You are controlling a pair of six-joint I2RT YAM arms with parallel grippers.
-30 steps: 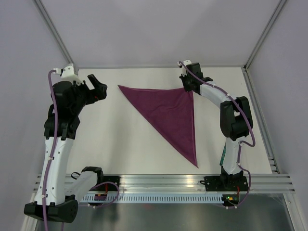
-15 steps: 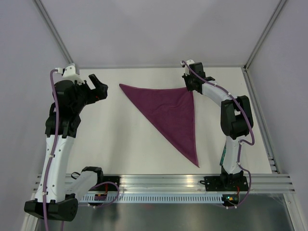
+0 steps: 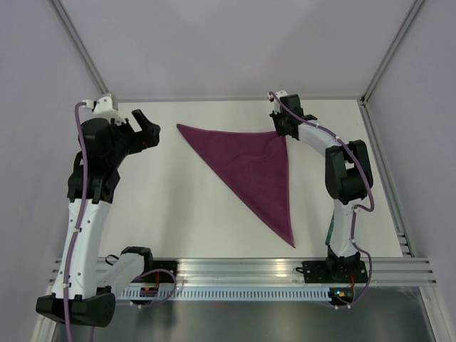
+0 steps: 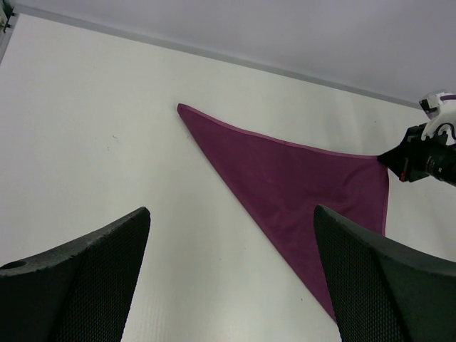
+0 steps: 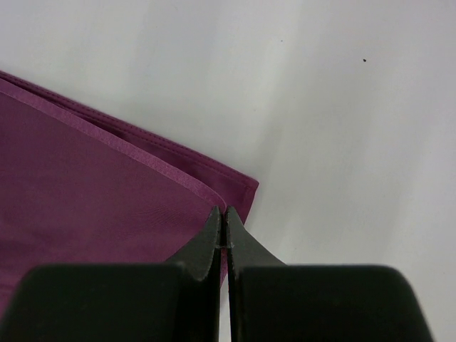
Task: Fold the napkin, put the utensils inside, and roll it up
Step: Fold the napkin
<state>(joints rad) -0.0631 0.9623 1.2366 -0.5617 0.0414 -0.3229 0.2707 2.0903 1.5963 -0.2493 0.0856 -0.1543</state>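
The magenta-purple napkin (image 3: 256,167) lies folded into a triangle on the white table, with points at the far left, far right and near right. My right gripper (image 3: 282,132) is at the far right corner. In the right wrist view its jaws (image 5: 224,210) are pressed together on the upper layer's corner of the napkin (image 5: 85,192). My left gripper (image 3: 146,128) hangs open and empty above the table, left of the napkin's left point. The napkin (image 4: 299,178) shows between its spread fingers (image 4: 107,256). The knife is out of view.
Bare white table (image 3: 178,206) lies left of and in front of the napkin. The back wall edge (image 3: 235,100) runs just behind the cloth. A metal rail (image 3: 249,267) crosses the near edge by the arm bases.
My right gripper has shifted slightly right and back with the napkin's far right corner, drawing the top edge a little to the right. The left arm has barely moved.
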